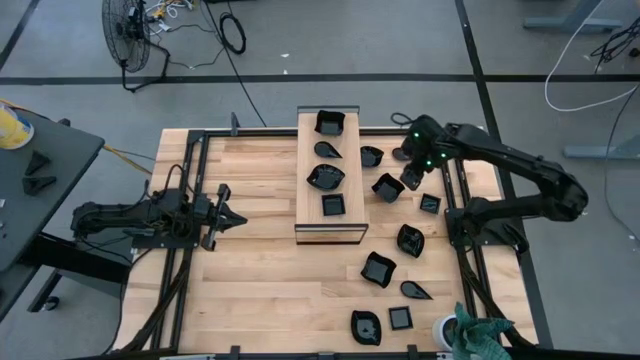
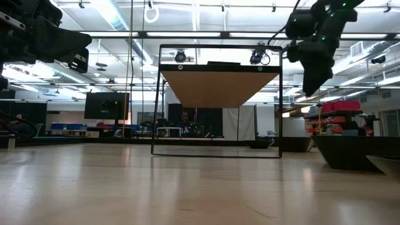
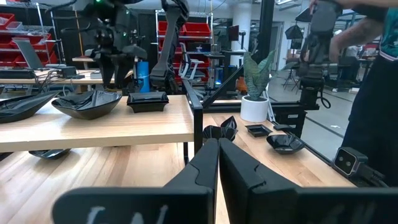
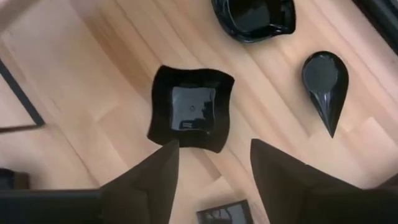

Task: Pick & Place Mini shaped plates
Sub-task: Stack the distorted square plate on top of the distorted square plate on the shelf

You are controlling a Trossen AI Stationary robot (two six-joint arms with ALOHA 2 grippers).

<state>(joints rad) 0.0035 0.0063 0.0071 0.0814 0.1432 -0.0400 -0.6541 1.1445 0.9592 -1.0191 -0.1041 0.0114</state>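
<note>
The right gripper (image 1: 411,180) hangs above the back right part of the worktop (image 1: 250,290), jaws spread apart and holding nothing. Straight below it, the right wrist view shows a wavy-edged square plate (image 4: 191,116) lying flat on the wood, clear of both fingers (image 4: 155,174). Close by lie a teardrop plate (image 4: 326,87) and a larger scalloped dish (image 4: 253,17). Over on the long wooden board (image 1: 328,222), four black plates sit in a row: a square one at the far end (image 1: 330,123), a leaf shape (image 1: 325,149), a wavy one (image 1: 325,177) and a small square (image 1: 333,205). More mini plates are scattered across the right side of the worktop, among them one near the middle (image 1: 378,269) and two at the near edge (image 1: 366,327). The left gripper (image 1: 228,217) waits at the left side, jaws clenched with nothing between them, as the left wrist view confirms. No brand, label or writing can be read anywhere.
</note>
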